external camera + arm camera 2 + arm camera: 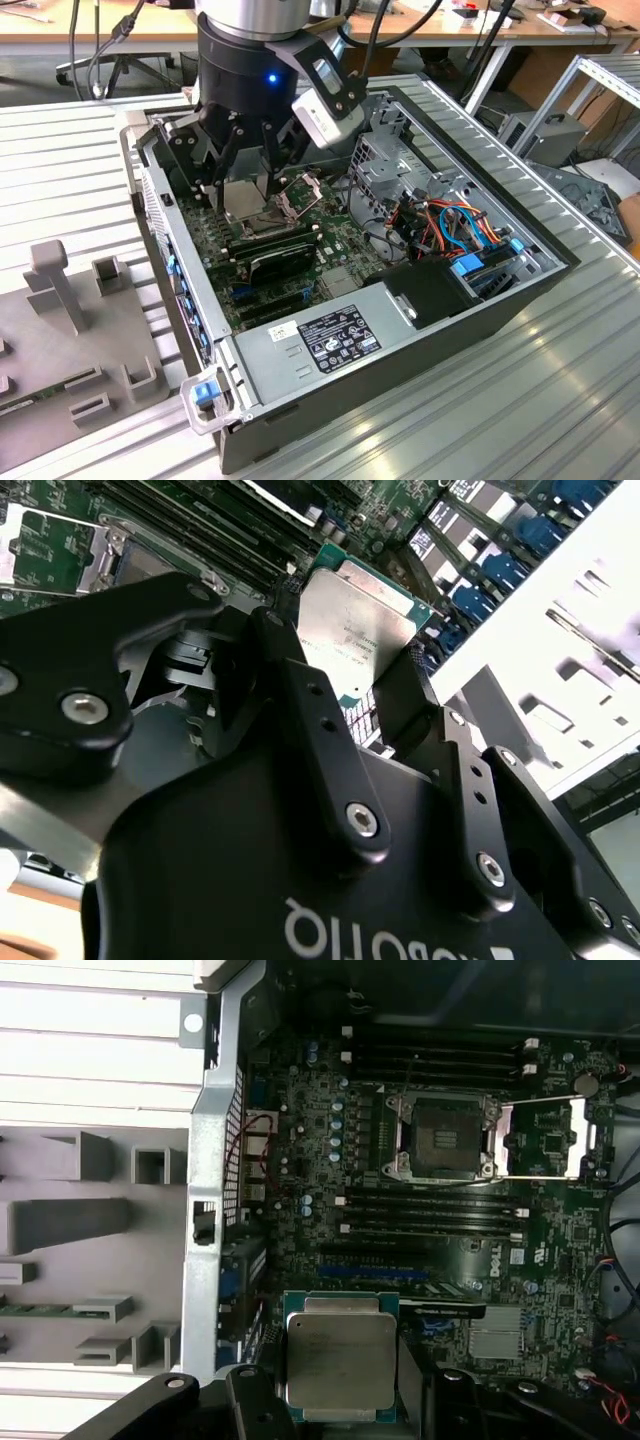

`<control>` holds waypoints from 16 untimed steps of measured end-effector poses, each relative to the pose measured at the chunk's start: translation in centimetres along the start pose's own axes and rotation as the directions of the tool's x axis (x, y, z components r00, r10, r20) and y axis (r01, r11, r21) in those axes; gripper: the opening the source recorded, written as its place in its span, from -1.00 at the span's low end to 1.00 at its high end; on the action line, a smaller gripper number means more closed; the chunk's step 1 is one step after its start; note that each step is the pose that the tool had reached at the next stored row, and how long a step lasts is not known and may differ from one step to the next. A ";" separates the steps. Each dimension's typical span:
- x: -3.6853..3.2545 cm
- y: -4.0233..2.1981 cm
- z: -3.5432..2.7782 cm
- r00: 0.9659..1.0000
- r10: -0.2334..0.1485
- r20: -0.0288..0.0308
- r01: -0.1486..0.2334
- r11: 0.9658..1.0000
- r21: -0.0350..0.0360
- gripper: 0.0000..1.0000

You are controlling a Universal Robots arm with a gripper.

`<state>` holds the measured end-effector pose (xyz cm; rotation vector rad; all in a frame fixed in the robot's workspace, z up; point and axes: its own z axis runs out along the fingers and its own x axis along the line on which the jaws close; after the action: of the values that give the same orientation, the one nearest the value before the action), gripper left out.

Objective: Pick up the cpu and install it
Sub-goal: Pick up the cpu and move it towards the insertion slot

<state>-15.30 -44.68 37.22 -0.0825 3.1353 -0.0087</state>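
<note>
Gripping the cpu (340, 1365) by two opposite edges, my pincer (340, 1390) is about half open around it over the open computer case (420, 378). The first wrist view looks straight down on the socket (441, 1138), bare, its metal frame (545, 1140) swung aside and memory sticks (430, 1210) beside it. The second wrist view shows my fingers (300, 695) pressed against the chip's grey lid. From the exterior view the chip seems to hang just above the board, though I cannot judge the gap. A grey fixture (70, 290) sits on the table (560, 400) beside the case.
</note>
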 end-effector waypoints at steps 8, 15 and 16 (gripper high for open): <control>-1.62 -0.09 0.01 1.000 0.000 0.000 0.000 1.000 0.000 0.09; -2.19 -0.12 0.01 1.000 0.000 0.000 0.000 1.000 0.000 0.09; -2.19 -0.12 0.01 1.000 0.000 0.000 0.000 1.000 0.000 0.09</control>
<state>-13.11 -44.68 37.22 -0.0825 3.1352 -0.0087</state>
